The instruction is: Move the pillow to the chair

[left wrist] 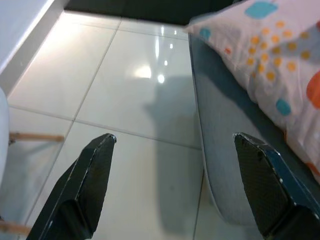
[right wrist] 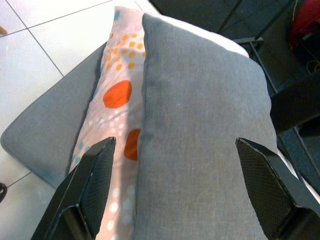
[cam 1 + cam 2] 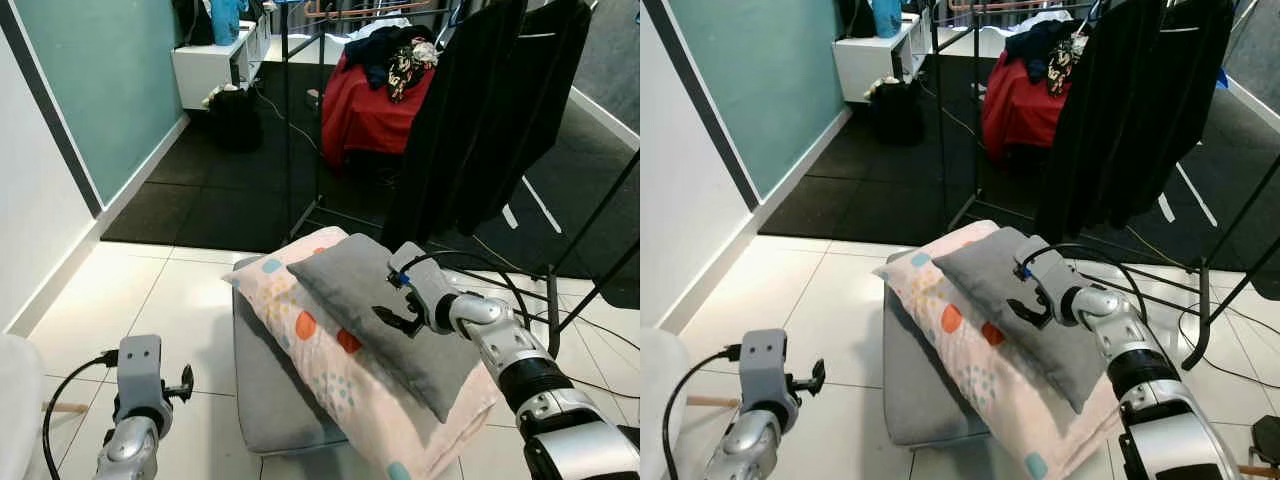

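Nearest, the left gripper (image 3: pixel 185 383) hangs low over the white tiled floor (image 3: pixel 150 300), beside the near left edge of a flat grey cushion (image 3: pixel 262 390); its fingers (image 1: pixel 85 185) are spread wide with nothing between them, tile and the cushion's edge showing through the gap.

The grey cushion is the seat of a chair and carries a long white pillow with coloured dots (image 3: pixel 330 370), laid diagonally from the cushion's far left corner toward its near right corner. On top of that rests the grey pillow (image 3: pixel 385 315), running the same diagonal and leaving the dotted pillow's left side uncovered.

The right gripper (image 3: pixel 398 318) hovers just above the middle of the grey pillow, its fingers (image 2: pixel 90 190) spread apart on either side of the pillow's width, pinching nothing; whether the tips touch the fabric cannot be told.

Farther off, past the tiles, dark flooring begins. A black clothes rack (image 3: pixel 305 120) stands there with dark garments (image 3: pixel 480 120) hanging, and behind it a red cover (image 3: pixel 365 115) is piled with clothing. A white shelf unit (image 3: pixel 215 60) stands against the teal wall (image 3: pixel 105 80).
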Controlling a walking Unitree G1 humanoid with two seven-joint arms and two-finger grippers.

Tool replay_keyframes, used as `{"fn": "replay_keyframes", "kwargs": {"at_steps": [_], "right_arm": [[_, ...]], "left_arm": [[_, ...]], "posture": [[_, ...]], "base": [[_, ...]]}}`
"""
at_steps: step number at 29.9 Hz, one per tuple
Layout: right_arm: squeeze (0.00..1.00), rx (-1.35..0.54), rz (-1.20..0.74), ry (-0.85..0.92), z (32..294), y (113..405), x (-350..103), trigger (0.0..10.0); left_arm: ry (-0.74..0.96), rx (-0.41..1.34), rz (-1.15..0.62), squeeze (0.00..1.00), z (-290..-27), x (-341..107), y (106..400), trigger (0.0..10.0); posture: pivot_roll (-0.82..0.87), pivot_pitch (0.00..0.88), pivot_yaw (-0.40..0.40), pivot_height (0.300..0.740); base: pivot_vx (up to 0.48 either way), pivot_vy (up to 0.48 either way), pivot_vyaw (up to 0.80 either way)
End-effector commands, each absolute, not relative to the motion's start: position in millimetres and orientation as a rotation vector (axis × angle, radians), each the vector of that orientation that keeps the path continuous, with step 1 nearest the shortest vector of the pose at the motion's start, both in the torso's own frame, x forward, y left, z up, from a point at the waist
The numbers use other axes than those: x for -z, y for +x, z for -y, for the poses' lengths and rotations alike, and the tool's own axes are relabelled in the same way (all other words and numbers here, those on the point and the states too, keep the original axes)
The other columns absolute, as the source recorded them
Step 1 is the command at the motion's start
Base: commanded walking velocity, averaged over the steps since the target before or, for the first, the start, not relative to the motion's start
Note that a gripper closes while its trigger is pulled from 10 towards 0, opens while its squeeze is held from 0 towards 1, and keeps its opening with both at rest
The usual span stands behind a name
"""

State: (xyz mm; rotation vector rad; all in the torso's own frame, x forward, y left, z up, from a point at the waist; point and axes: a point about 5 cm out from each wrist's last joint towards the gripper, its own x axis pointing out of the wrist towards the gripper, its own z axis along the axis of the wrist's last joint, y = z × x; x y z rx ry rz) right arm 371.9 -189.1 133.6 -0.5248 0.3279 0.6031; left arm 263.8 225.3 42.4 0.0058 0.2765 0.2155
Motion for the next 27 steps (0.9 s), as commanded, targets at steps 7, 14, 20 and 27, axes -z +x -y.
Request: {"fn": "replay_keyframes", "kwargs": {"at_steps": [7, 14, 20, 27], "right_arm": [[0.0, -0.588, -0.384, -0.671, 191.2, 369.8, -123.0, 10.0], [0.0, -0.587, -0.388, -0.67, 186.8, 369.2, -120.4, 10.0], [0.0, -0.563, -0.38, -0.664, 187.1, 370.7, -121.3, 10.0], [0.0, -0.548, -0.292, -0.801, 180.4, 373.7, -127.1, 10.0]], "left_arm": [[0.029, -0.193, -0.147, 0.0, -230.4, -75.8, 266.4, 10.0], [0.03, -0.199, -0.128, 0.0, -230.5, -82.0, 262.0, 10.0], [0.025, -0.209, -0.134, 0.0, -231.3, -83.4, 258.4, 10.0], [0.035, -0.212, -0.127, 0.0, -233.8, -90.4, 255.3, 10.0]], "posture": [[-0.17, 0.102, -0.047, 0.65], [-0.16, 0.115, -0.047, 0.62], [-0.16, 0.12, -0.054, 0.595], [-0.15, 0.144, -0.039, 0.57]], "base": [[0.0, 0.0, 0.0], [0.0, 0.0, 0.0], [0.0, 0.0, 0.0], [0.0, 0.0, 0.0]]}}
